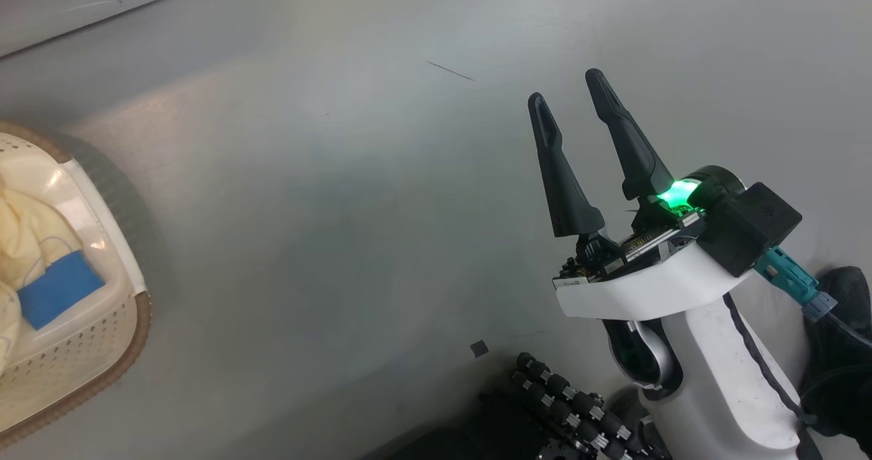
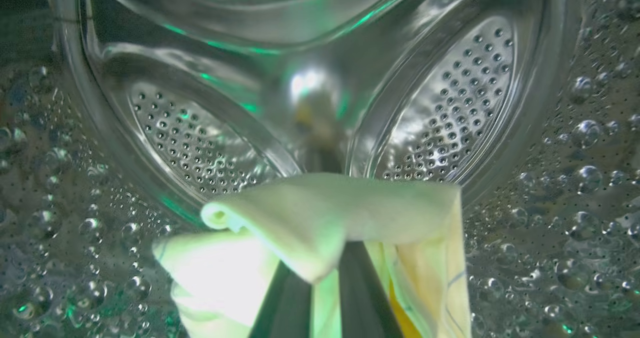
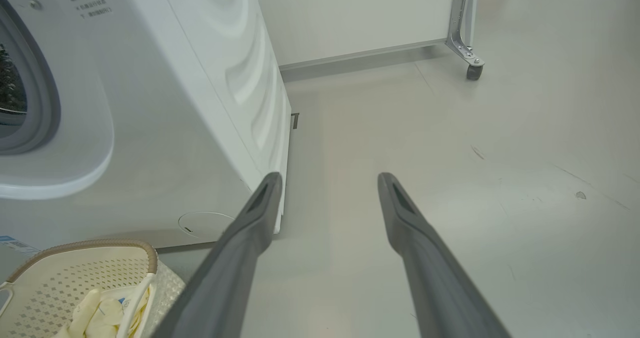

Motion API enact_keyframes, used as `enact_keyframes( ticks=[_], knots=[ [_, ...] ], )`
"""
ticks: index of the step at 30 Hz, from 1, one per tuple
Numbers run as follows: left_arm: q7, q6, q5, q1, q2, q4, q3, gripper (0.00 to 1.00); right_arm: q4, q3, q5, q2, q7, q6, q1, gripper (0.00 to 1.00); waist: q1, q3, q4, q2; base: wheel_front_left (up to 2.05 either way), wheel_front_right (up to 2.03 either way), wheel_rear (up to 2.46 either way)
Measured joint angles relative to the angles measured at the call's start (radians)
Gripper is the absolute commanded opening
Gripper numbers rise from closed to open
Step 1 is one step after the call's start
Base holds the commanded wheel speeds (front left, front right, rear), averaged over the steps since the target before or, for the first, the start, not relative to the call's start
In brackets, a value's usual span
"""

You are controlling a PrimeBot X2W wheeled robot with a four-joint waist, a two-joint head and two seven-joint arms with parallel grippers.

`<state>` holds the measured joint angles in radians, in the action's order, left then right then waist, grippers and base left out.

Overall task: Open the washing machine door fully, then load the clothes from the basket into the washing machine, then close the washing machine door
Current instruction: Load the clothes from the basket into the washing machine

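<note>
Left wrist view looks into a perforated steel drum. At six o'clock the left gripper has its dark fingers pressed together on a cream garment, which drapes over their tips inside the drum. Head view shows the right gripper at three o'clock, fingers spread and holding nothing, over grey floor. The basket sits at nine o'clock with more clothes inside. Right wrist view places it near the white washing machine.

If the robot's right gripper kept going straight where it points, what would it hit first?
Most likely the grey floor beside the washing machine; the right gripper tilts down toward it with nothing in between. Depth is uncertain.
</note>
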<state>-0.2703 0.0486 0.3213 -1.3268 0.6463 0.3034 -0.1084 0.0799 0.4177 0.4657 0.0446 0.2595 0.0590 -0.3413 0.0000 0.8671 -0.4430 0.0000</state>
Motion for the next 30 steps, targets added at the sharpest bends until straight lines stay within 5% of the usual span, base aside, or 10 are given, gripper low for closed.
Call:
enact_keyframes(
  ticks=[16, 17, 18, 30],
  knots=[
    [0.056, -0.037, -0.031, 0.026, -0.047, 0.147, 0.034, 0.01, -0.002, -0.005, 0.000, -0.001, 0.000, -0.010, -0.020, 1.00, 0.0000, 0.012, 0.002, 0.0000, 0.00, 0.00, 0.00],
    [0.055, -0.040, -0.031, 0.030, -0.054, 0.153, 0.036, 0.40, -0.004, -0.008, -0.002, -0.001, 0.000, -0.010, -0.020, 1.00, 0.0000, 0.012, 0.005, 0.0000, 0.00, 0.00, 0.00],
    [0.056, -0.040, -0.031, 0.036, -0.062, 0.159, 0.040, 1.00, -0.004, -0.015, -0.007, -0.001, 0.000, -0.010, -0.020, 1.00, 0.0000, 0.011, 0.008, 0.0000, 0.00, 0.00, 0.00],
    [0.154, -0.035, 0.018, 0.108, -0.131, 0.187, 0.031, 1.00, -0.018, -0.046, -0.041, 0.000, 0.000, -0.019, -0.020, 1.00, 0.0000, -0.024, 0.067, 0.0000, 0.00, 0.00, 0.00]
  ],
)
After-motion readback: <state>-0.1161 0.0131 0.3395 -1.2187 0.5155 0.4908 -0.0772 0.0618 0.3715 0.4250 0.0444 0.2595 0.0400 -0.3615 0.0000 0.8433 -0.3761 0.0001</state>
